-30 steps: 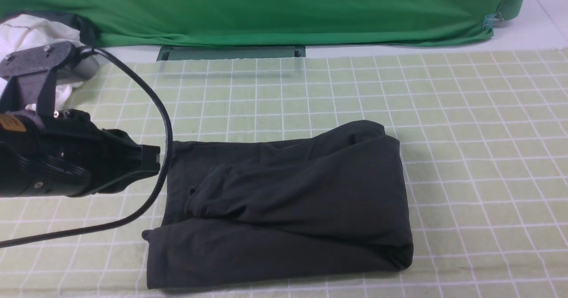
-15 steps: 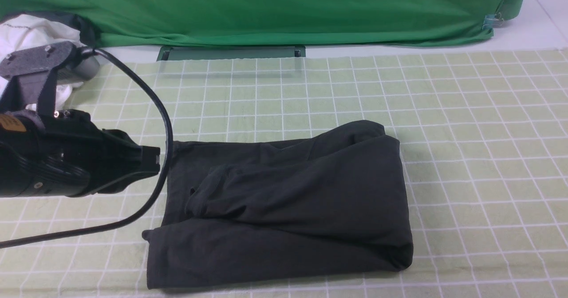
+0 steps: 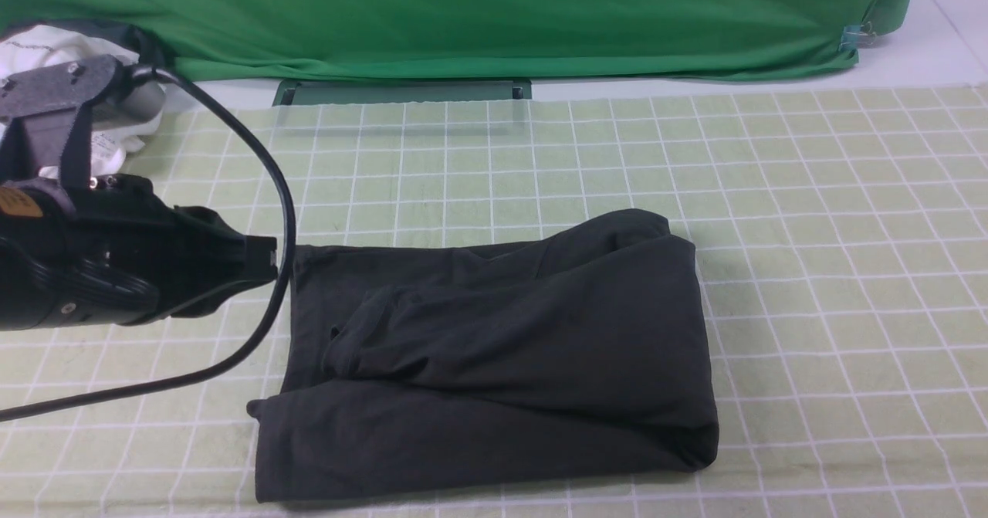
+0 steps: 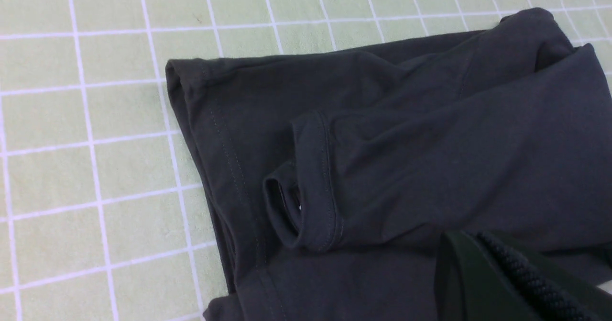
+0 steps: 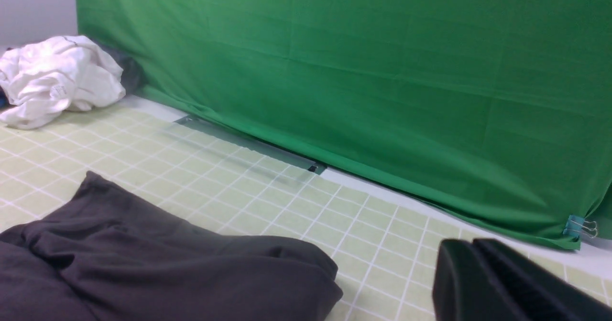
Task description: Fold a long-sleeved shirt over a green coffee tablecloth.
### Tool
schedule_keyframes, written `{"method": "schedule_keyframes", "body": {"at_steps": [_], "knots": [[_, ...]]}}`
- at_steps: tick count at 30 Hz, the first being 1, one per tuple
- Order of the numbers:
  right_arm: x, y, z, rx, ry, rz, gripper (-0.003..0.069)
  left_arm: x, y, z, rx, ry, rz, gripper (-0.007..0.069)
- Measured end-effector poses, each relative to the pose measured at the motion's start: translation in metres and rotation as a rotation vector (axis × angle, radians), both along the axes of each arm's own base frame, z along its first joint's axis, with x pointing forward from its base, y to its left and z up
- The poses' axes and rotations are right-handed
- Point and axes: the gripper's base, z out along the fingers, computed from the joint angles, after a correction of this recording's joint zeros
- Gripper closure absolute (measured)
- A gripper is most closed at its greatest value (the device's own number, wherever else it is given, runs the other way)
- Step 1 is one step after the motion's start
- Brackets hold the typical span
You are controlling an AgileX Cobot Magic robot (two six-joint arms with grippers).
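The long-sleeved shirt (image 3: 494, 356) lies folded in a dark bundle on the green coffee tablecloth (image 3: 834, 232). The shirt sits near the front of the cloth, a bit left of the middle. Its right side is a smooth rounded fold. Its left side shows loose edges in layers. A sleeve cuff (image 4: 306, 201) lies on top of the shirt near that left side, and you can see into its little round opening. No words or pictures show on the shirt; only plain dark cloth faces up.

The left gripper (image 3: 266, 259) is on the left, just beside the top left corner of the shirt. Its tips are pressed together and it holds nothing. From the front you cannot tell if it touches the shirt. A thick black cable (image 3: 270, 194) curves down from the left arm across the tablecloth.

The right gripper (image 5: 473, 249) shows only in its own wrist view. Its two black fingers sit tight together with nothing between them. It is beside the rounded end of the shirt and is not touching it.

Behind the tablecloth hangs a deep green drape (image 3: 494, 16). A crumpled white garment (image 5: 57, 79) lies in the far left corner.
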Motion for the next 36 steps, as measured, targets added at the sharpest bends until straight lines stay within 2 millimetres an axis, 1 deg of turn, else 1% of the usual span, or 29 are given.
{"method": "schedule_keyframes", "body": {"at_steps": [4, 7, 8, 10, 11, 12, 14, 17, 18, 19, 21, 23, 27, 36], "knots": [[-0.001, 0.000, -0.001, 0.001, -0.003, -0.003, 0.0617, 0.000, 0.000, 0.000, 0.000, 0.000, 0.000, 0.0609], [-0.003, -0.003, -0.005, 0.004, -0.010, -0.026, 0.0613, 0.000, 0.000, 0.000, 0.000, 0.000, 0.000, 0.0609], [-0.004, -0.006, -0.010, 0.005, -0.012, -0.055, 0.0610, 0.000, 0.000, 0.000, 0.000, 0.000, 0.000, 0.0609], [-0.006, -0.012, -0.027, -0.008, -0.013, -0.136, 0.0605, 0.000, 0.000, 0.000, 0.000, 0.000, 0.000, 0.0609], [-0.006, -0.013, -0.026, -0.007, -0.018, -0.143, 0.0604, 0.000, 0.000, 0.000, 0.000, 0.000, 0.000, 0.0609], [-0.007, -0.017, -0.040, -0.015, -0.013, -0.207, 0.0599, 0.000, 0.000, 0.000, 0.000, 0.000, 0.000, 0.0609], [-0.007, -0.020, -0.053, -0.039, -0.002, -0.261, 0.0593, 0.000, 0.000, 0.000, 0.001, 0.000, -0.001, 0.0609], [-0.005, -0.027, -0.081, -0.153, 0.013, -0.345, 0.0589, 0.000, 0.000, 0.000, 0.005, 0.003, -0.007, 0.0609], [-0.005, -0.028, -0.089, -0.183, 0.027, -0.355, 0.0588, -0.001, 0.000, -0.001, 0.006, 0.006, -0.009, 0.0609], [-0.005, -0.029, -0.092, -0.199, 0.026, -0.363, 0.0587, -0.001, 0.000, -0.001, 0.006, 0.011, -0.011, 0.0609], [-0.005, -0.030, -0.110, -0.246, 0.038, -0.374, 0.0582, -0.002, 0.000, -0.001, 0.008, 0.020, -0.016, 0.0609], [-0.007, -0.031, -0.114, -0.276, 0.008, -0.381, 0.0578, -0.003, -0.001, -0.002, 0.013, 0.027, -0.026, 0.0609], [-0.009, -0.032, -0.114, -0.326, -0.015, -0.394, 0.0570, -0.004, -0.001, -0.003, 0.026, 0.039, -0.039, 0.0609], [-0.010, -0.033, -0.114, -0.340, -0.017, -0.396, 0.0537, -0.006, 0.000, -0.005, 0.047, 0.061, -0.057, 0.0609]]}}
